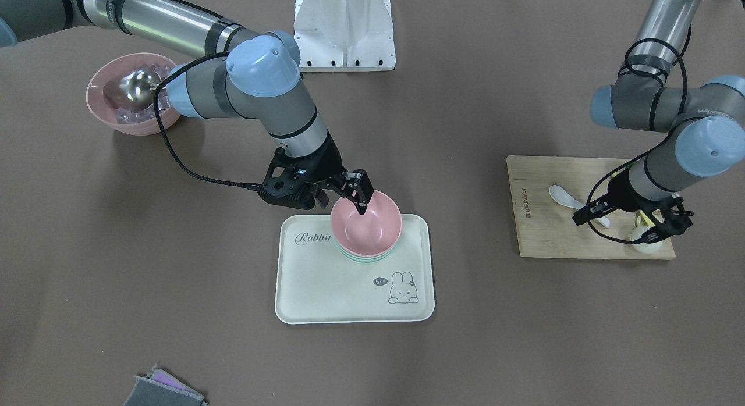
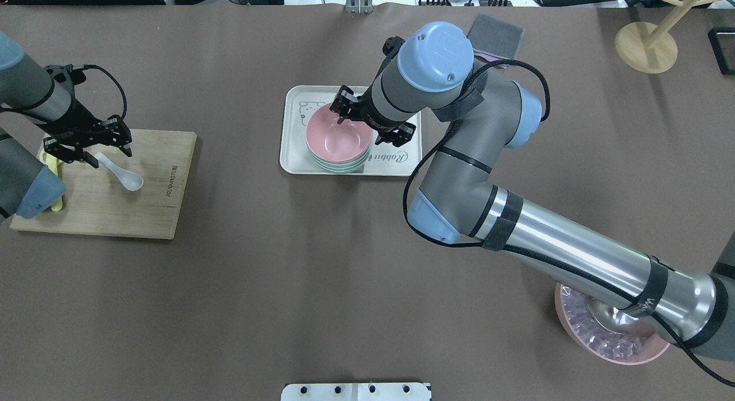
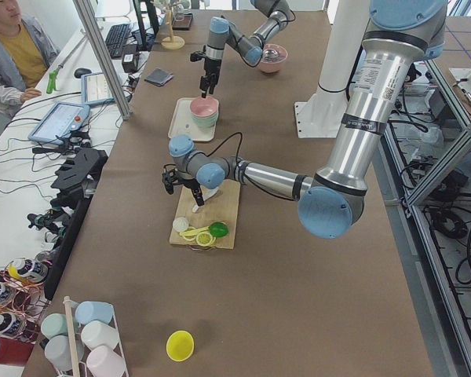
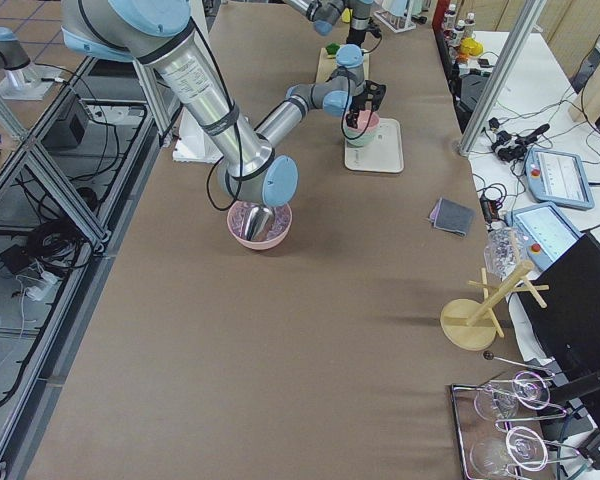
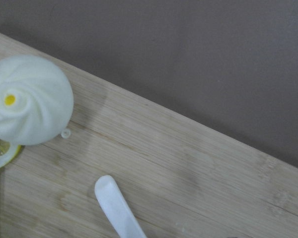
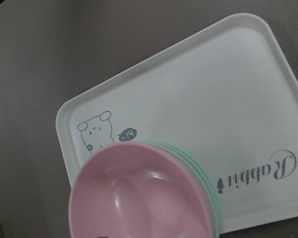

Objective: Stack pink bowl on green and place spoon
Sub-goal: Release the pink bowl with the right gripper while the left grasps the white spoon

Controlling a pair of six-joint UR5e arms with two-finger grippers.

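The pink bowl (image 1: 366, 225) (image 2: 336, 139) sits nested on the green bowls (image 1: 364, 258) (image 2: 340, 167) on the white rabbit tray (image 1: 326, 278) (image 2: 296, 148). My right gripper (image 1: 343, 203) (image 2: 368, 128) is open, with one finger inside the pink bowl and one outside its rim. The white spoon (image 1: 566, 198) (image 2: 125, 177) lies on the wooden cutting board (image 1: 541, 231) (image 2: 126, 211). My left gripper (image 1: 631, 225) (image 2: 89, 151) is open and hangs low over the spoon's handle end (image 5: 116, 208). Neither wrist view shows fingers.
A white bun (image 1: 646, 243) (image 5: 30, 99) and yellow pieces (image 2: 54, 171) lie on the board by the left gripper. A pink bowl of ice with a metal scoop (image 1: 131, 95) (image 2: 611, 332) stands under the right arm. A grey cloth (image 2: 496, 33) and a wooden stand (image 2: 646, 45) are at the far side.
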